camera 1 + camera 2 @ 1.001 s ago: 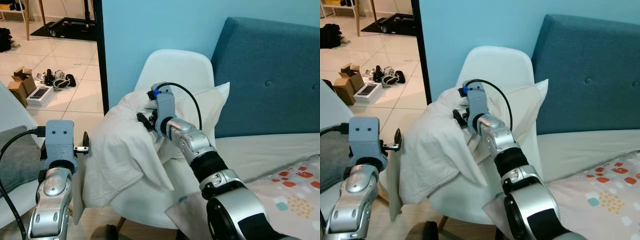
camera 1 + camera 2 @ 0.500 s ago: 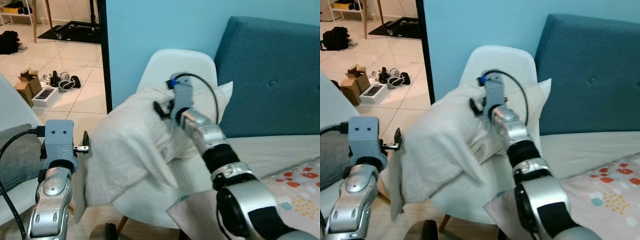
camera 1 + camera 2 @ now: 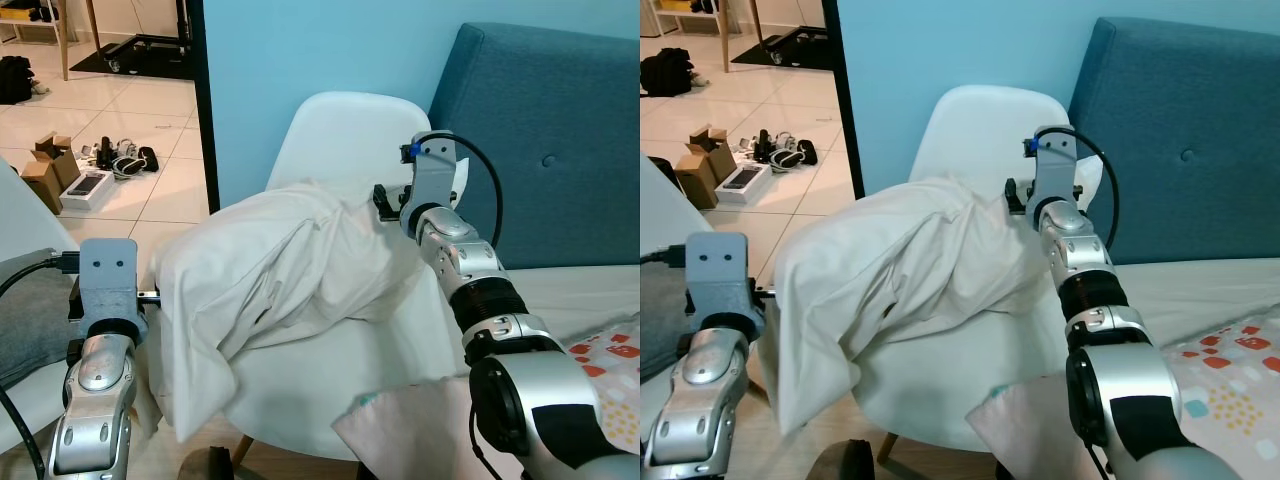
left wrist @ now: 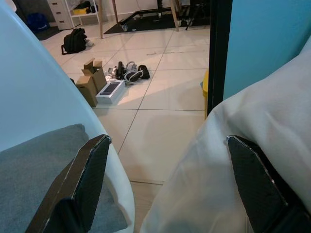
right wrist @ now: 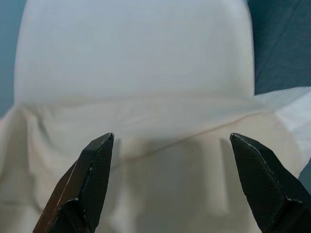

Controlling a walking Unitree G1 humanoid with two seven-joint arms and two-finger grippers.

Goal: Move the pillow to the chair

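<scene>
The white pillow [image 3: 290, 260] lies crumpled on the seat of the white chair [image 3: 345, 130], and its left end hangs over the seat's edge. My right gripper [image 3: 384, 201] is at the pillow's upper right corner, in front of the chair back. In the right wrist view it is open, and its fingers [image 5: 95, 170] frame the pillow [image 5: 170, 194] and the chair back [image 5: 136, 53]. My left gripper [image 4: 168, 140] is open beside the pillow's hanging end [image 4: 262, 111], with one finger [image 4: 255, 184] against the cloth.
A blue upholstered headboard [image 3: 560, 130] stands right of the chair, with a bed and a patterned blanket [image 3: 600, 365] below it. Left of the blue wall, a doorway opens onto a tiled floor with boxes and loose items [image 3: 70, 175]. A grey cushion [image 4: 34, 165] lies at my left.
My right gripper has moved right and up, from the pillow's middle to its corner by the chair back. The pillow's left end has shifted further left, towards my left gripper.
</scene>
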